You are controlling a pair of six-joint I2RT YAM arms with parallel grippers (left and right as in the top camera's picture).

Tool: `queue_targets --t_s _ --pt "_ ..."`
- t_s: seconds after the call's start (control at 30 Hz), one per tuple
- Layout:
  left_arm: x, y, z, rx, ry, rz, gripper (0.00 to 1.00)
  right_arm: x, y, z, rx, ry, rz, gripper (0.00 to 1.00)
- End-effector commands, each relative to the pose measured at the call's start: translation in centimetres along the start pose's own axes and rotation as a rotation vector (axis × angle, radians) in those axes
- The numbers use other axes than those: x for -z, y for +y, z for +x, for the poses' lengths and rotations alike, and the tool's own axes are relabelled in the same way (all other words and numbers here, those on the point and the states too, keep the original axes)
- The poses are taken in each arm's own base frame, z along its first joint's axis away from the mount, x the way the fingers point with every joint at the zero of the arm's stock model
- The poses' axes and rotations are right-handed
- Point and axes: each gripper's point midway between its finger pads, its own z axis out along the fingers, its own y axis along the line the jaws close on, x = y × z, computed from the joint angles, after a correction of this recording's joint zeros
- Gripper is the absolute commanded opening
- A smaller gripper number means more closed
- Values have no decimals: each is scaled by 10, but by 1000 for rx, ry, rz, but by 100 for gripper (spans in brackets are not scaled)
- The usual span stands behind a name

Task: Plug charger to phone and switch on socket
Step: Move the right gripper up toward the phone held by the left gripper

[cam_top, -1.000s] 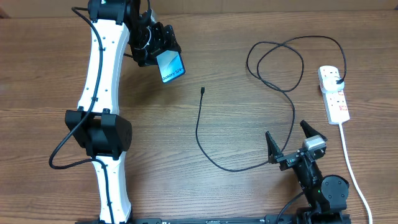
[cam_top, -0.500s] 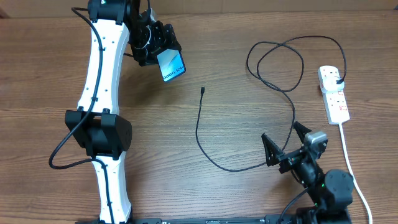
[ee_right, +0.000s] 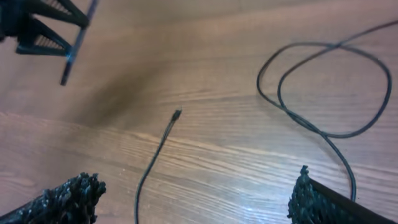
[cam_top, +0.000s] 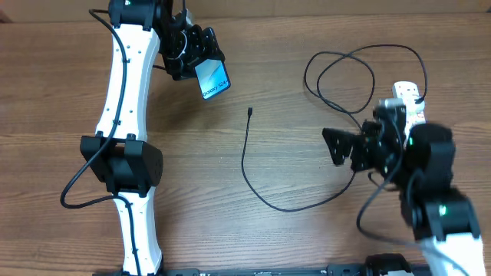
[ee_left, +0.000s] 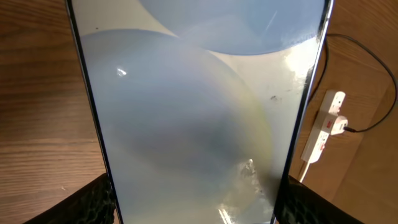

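**Black fingers are swinging out over the cable**

The right fingers (cam_top: pixel 335 147) are making the big change. A moment ago they were waiting low by the near right corner of the desk (cam_top: pixel 61 92). Now they are reaching out toward the middle of the right side, over the loose bend of the charger (cam_top: pixel 244 157). They are standing wide apart and holding nothing. The right arm is looking blurry, so it is likely moving fast. It is also covering most of the socket (cam_top: pixel 406 90) by the right edge.

The left fingers (cam_top: pixel 201 65) are hardly changing at all. They are staying clamped on the phone (cam_top: pixel 212 79). They are holding it up in the air near the far edge, toward the left side, with its blue screen showing.

The charger's little tip (cam_top: pixel 251 112) is lying loose on the wood near the middle of the desk, well apart from the phone. Nothing is touching it.

So the job is only getting started. I am guessing the right fingers are going for the tip, to bring it to the phone. The switch on the socket is waiting for later.
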Motion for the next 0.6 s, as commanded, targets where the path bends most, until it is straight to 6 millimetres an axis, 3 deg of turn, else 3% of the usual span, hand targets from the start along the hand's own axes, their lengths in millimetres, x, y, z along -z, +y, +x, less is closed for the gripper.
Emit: queue_targets --t_s 0.0,0.23,0.57 --pt "9 -15 -1 2 -7 69 63 -5 4 -22 -30 75 0 100" --pt "11 -28 4 29 26 141 65 -28 6 -19 -107 254 -41 100" --pt "18 -52 19 109 128 287 59 -48 11 -9 -148 320 -119 100"
